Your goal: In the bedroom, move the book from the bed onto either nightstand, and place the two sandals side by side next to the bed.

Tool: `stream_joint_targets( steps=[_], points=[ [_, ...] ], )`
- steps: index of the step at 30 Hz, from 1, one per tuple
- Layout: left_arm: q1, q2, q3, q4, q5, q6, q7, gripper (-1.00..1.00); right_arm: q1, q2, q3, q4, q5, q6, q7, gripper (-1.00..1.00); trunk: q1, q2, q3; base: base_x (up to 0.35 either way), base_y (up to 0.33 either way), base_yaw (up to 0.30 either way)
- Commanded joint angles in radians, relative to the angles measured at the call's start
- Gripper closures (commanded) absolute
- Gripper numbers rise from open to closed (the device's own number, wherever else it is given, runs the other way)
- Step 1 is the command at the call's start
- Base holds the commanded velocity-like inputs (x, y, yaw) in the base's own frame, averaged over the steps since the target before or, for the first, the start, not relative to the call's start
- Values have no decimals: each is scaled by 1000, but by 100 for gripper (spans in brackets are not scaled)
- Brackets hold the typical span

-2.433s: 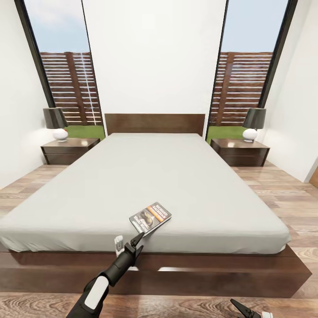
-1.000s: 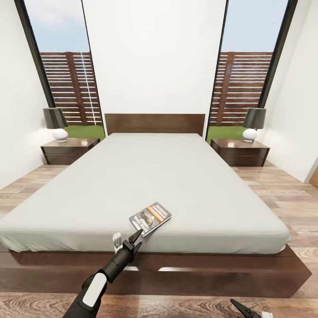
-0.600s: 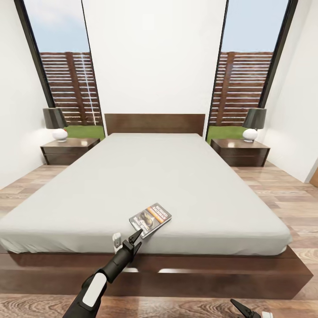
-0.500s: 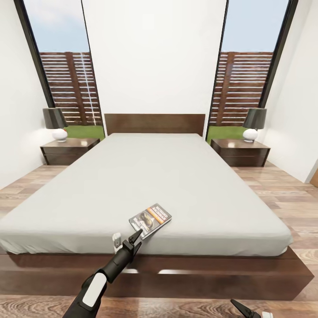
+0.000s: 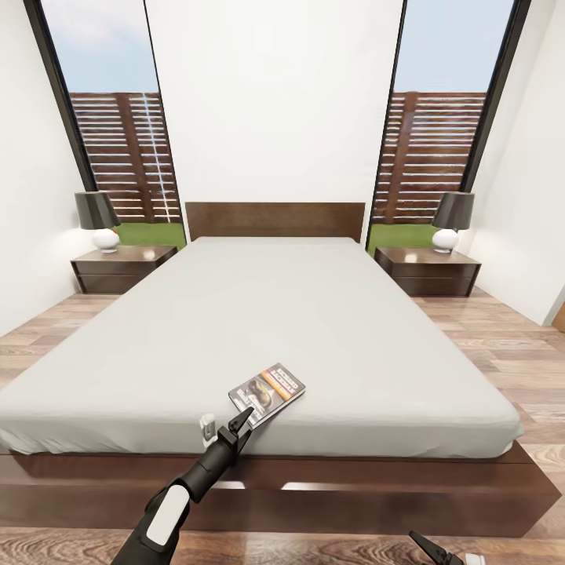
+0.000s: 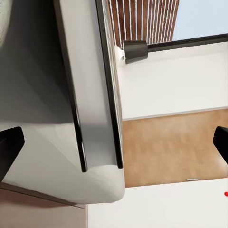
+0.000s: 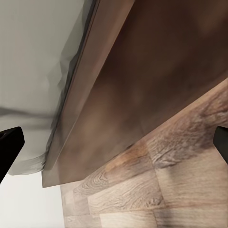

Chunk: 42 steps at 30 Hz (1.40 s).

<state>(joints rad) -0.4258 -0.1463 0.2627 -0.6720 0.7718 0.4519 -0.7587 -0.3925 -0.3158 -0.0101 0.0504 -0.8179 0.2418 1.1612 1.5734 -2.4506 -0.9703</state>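
The book, dark with an orange title band, lies flat on the bed's grey mattress close to the foot edge. My left gripper is open just short of the book's near corner, its dark finger almost touching it. In the left wrist view the fingertips stand wide apart with the mattress ahead. My right gripper is open and low by the floor in front of the bed frame. The sandals are out of view.
A nightstand with a lamp stands left of the headboard, and another nightstand with a lamp on the right. Wood floor runs along both sides of the bed.
The left arm has moved slightly forward and to the left. The whole view has shifted a little, so the camera moved. The book has stayed in place.
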Motion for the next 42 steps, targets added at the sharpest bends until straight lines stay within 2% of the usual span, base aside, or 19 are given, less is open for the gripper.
stream_joint_targets(
  steps=[1, 16, 42],
  points=[
    [-1, -1, 4, 0, 3, 8, -2, -100, -2, 0, -1, 3, -4, 10, 5, -100, 0, 0, -1, 5, 0, 0],
    [-1, -1, 19, 2, 3, 9, -2, -100, -1, 0, 0, 3, -4, 10, 5, -100, 0, 0, -1, 1, 0, 0],
    [-1, -1, 21, 5, 3, 10, -2, -100, -2, 0, -1, 3, -4, 10, 5, -100, 0, 0, -1, 30, 0, 0]
  ],
)
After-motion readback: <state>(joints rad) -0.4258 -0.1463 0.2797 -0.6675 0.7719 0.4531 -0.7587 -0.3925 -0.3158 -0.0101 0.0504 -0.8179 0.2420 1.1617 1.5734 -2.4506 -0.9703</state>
